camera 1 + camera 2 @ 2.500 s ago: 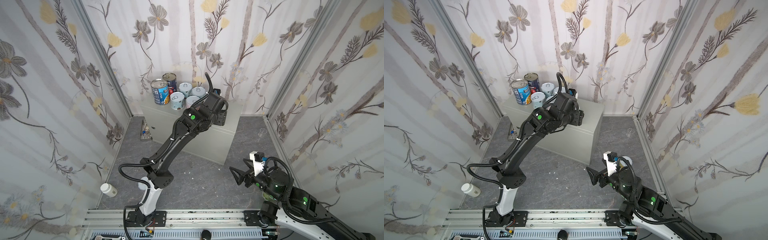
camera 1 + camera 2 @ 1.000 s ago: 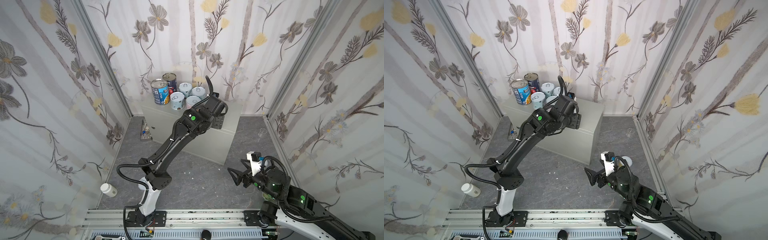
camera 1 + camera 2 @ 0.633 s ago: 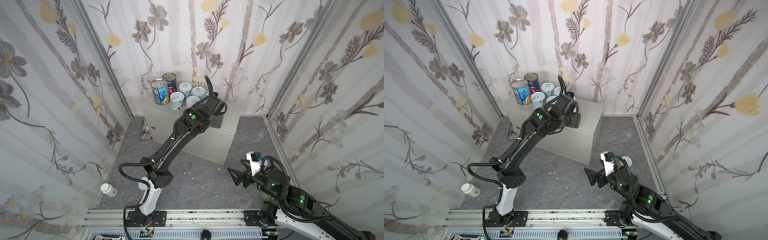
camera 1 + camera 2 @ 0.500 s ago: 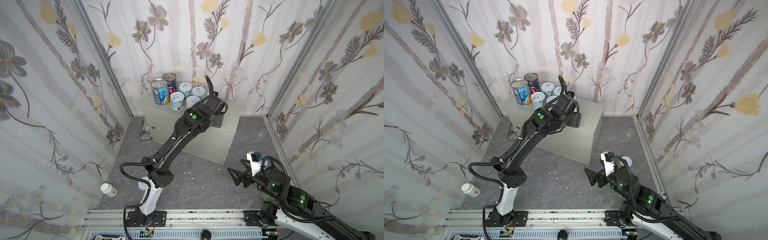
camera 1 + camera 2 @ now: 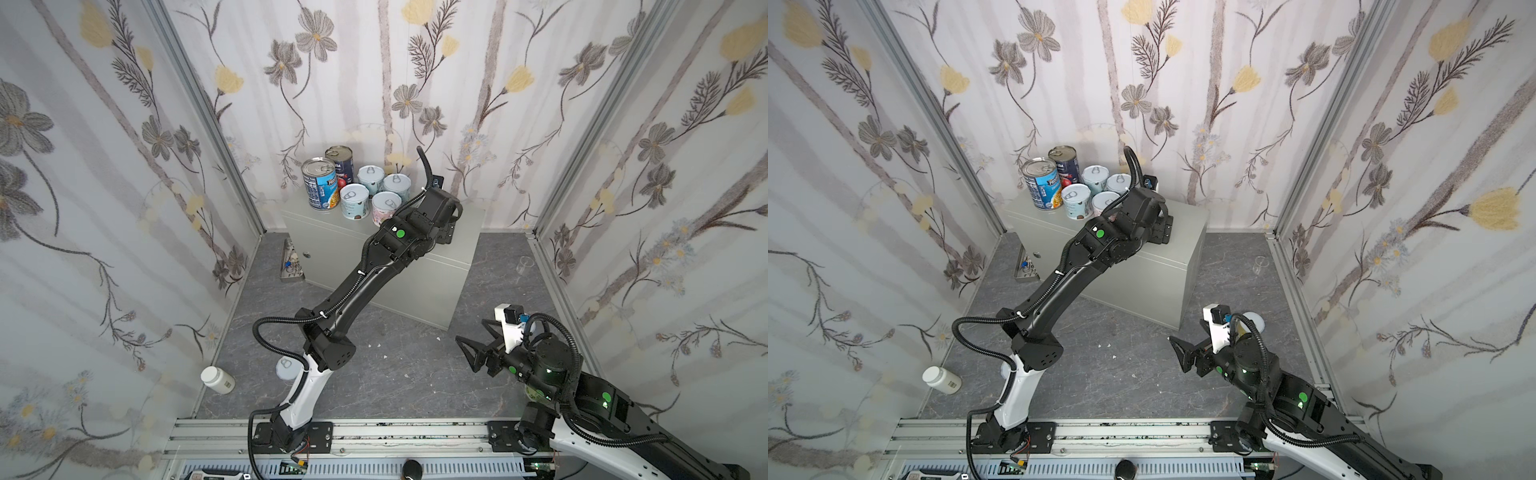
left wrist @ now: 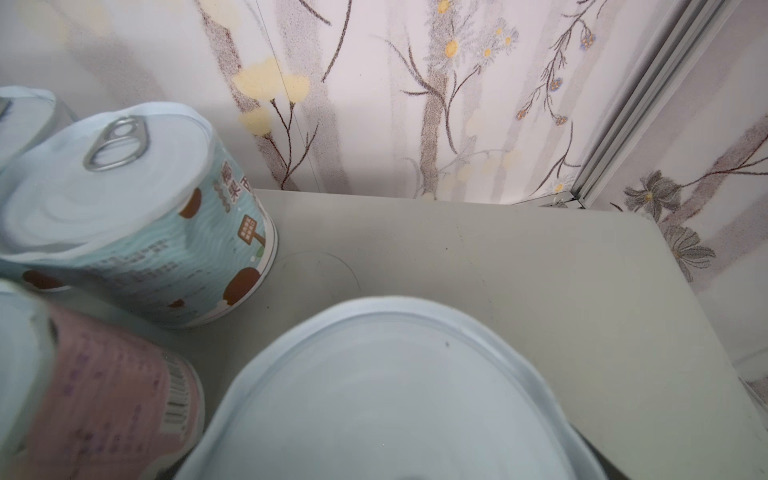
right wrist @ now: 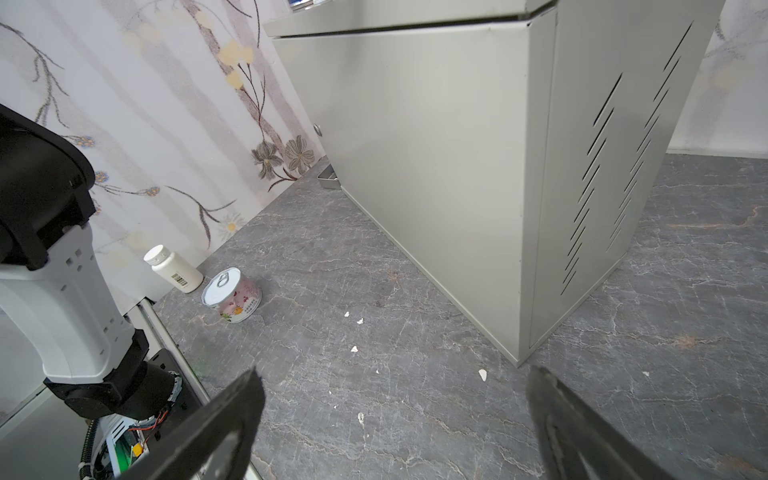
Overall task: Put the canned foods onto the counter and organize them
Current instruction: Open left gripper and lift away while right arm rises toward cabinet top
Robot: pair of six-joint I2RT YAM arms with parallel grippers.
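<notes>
On the counter (image 5: 468,219) (image 5: 1185,218) stand two tall cans, one blue (image 5: 319,185) and one navy-red (image 5: 340,160), and several short pastel cans (image 5: 354,201). My left gripper (image 5: 445,226) (image 5: 1158,230) hangs low over the counter top beside them. In the left wrist view a pale can lid (image 6: 386,399) fills the space beneath it, next to a teal can (image 6: 137,224) and a pink can (image 6: 104,395); its fingers are hidden. My right gripper (image 5: 471,334) (image 7: 399,419) stands open and empty over the floor. A pink can (image 7: 232,295) sits on the floor.
A white pill bottle (image 5: 217,379) (image 7: 172,268) lies by the left wall. A small metal tray (image 5: 291,266) leans at the counter's left end and a clear cup (image 5: 524,264) stands at the right wall. Another pale-lidded can (image 5: 1255,320) shows behind my right wrist.
The left wrist has shifted slightly over the counter top. The right gripper has drifted a little leftward since the earliest frames and stays open.
</notes>
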